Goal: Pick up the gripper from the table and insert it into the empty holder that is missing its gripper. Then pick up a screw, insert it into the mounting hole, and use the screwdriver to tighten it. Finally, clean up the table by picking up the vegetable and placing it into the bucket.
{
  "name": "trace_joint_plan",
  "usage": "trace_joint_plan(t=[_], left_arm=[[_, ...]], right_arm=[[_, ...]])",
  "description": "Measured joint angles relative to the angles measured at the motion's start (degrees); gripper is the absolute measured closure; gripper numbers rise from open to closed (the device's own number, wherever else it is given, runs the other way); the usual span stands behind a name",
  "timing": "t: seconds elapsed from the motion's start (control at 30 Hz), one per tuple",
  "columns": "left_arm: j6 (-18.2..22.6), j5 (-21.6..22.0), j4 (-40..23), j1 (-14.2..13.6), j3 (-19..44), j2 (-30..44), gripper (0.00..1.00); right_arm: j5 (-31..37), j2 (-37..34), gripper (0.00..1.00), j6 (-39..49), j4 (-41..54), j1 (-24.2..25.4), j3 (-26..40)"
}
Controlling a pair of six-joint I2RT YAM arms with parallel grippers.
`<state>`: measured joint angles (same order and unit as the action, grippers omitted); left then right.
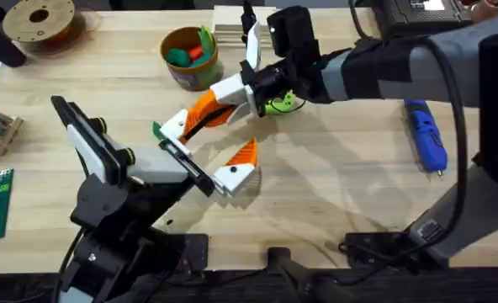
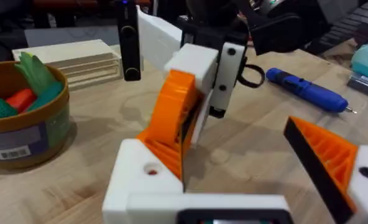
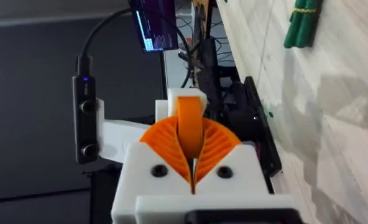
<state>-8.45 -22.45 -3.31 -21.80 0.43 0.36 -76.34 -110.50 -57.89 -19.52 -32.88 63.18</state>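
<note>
Pale butcher-block planks form the counter (image 1: 341,185), with a filament spool (image 1: 39,21) in the upper left of the overhead frame, a stack of light boards (image 2: 72,59) at the far edge, and dark room space beyond. The bucket (image 1: 190,57) stands at upper centre with toy vegetables inside. The blue screwdriver (image 1: 426,135) lies well apart at the right. The right claw (image 1: 232,94) reaches across the middle and is clenched on the gripper (image 2: 171,118), its ribbed orange pads (image 3: 218,143) pinching the fin from both sides. The fin's lower end touches the holder (image 2: 143,177), the bare white block on one finger of the left claw (image 1: 209,150), which is spread wide, its other finger bearing its own orange fin. I judge the fin light and flexible, a ribbed plastic piece with fair grip that would bend or cock sideways if forced. It is best held by its flat flanks, leaving the root free to slide into the block. The vegetable (image 1: 157,130), a bundle of green stalks tied with a yellow band, lies on the counter just beside the holder. It is likely feather-light and easy to flick away.
</note>
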Motion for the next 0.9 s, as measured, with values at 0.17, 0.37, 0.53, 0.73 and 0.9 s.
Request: trace_joint_plan(t=[0.17,0.37,0.53,0.73,0.9], left_arm=[[0.0,0.0,0.0,0.0,0.0,0.0,0.013],[0.0,0.0,0.0,0.0,0.0,0.0,0.013],[0.0,0.0,0.0,0.0,0.0,0.0,0.013],[0.0,0.0,0.0,0.0,0.0,0.0,0.013],[0.1,-1.1,0.1,-0.1,0.0,0.0,0.013]], right_arm=[[0.0,0.0,0.986,0.0,0.0,0.0,0.0],[0.0,0.0,0.986,-0.2,0.0,0.0,0.0],[0.0,0.0,0.972,-0.2,0.0,0.1,0.0],[0.1,0.0,0.903,-0.4,0.0,0.1,0.0],[1.4,-0.2,0.8,-0.4,0.1,-0.1,0.0]])
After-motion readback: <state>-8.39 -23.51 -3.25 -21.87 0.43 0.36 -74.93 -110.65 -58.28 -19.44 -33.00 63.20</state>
